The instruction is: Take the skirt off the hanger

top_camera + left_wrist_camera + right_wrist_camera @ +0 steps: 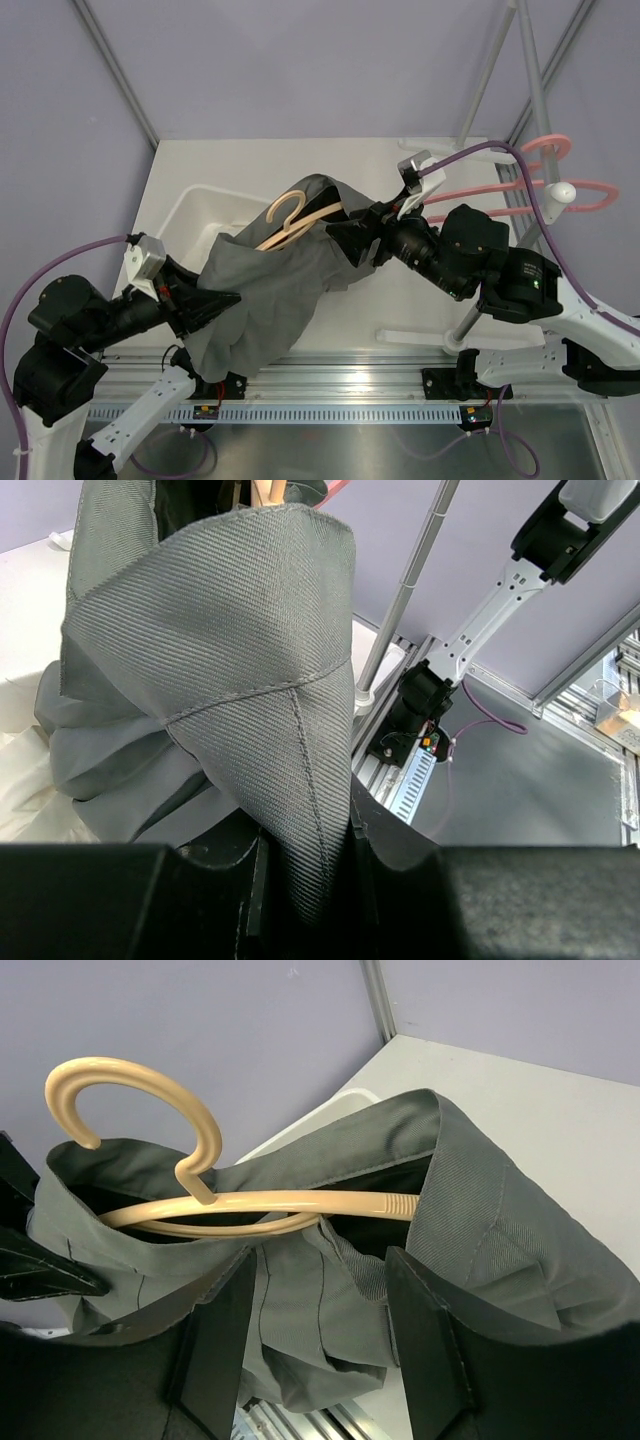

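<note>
Grey twill skirt (270, 290), soft, light and limp by the look of its folds. The left gripper (305, 885) pinches a seamed fold, and the cloth fans upward from its fingers. The right gripper (320, 1330) stands spread beneath the waistband, clamping nothing. The waistband is draped on a smooth beige hanger (250, 1203), between the two arms over the white table (400, 300). The fabric should slide off readily; the firmest hold is probably the stitched waistband edge beside the hanger bar.
</note>
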Tool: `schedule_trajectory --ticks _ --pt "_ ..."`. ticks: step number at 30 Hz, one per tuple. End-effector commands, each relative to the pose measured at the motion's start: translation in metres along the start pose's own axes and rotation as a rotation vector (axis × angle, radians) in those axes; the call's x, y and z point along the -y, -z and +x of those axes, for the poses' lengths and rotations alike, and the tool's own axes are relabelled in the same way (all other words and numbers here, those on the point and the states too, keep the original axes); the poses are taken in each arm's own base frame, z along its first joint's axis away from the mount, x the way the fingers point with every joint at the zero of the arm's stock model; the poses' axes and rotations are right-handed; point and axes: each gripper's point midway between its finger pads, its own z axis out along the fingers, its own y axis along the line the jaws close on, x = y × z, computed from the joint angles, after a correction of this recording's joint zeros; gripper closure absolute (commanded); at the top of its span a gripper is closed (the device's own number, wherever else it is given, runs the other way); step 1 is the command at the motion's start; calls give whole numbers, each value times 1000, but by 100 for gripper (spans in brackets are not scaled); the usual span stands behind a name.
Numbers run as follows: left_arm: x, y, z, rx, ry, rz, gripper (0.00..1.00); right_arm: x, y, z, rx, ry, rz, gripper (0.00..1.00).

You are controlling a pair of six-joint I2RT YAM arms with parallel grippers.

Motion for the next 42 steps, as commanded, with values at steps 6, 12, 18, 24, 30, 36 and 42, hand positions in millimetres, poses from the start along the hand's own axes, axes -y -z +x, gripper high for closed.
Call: schedule_trajectory --ticks 6,12,18,24,30,36,42 --pt "32 11 -37 129 -99 116 100 -20 6 -8 14 14 -131 37" --pt "29 6 -32 124 -66 129 100 -44 -8 -8 11 0 -207 36" --pt "29 5 -33 129 -62 131 100 -68 -34 1 -23 4 -260 36" --pt "29 5 -30 120 -58 131 100 -83 -46 2 -15 11 -284 36" --pt "25 4 -27 109 -60 112 100 -72 -36 -8 5 27 -243 36" --pt "23 3 -26 108 -58 107 100 -61 -26 -12 9 33 -210 36" --pt "23 3 -28 106 -59 103 100 -57 -22 -10 5 33 -200 37"
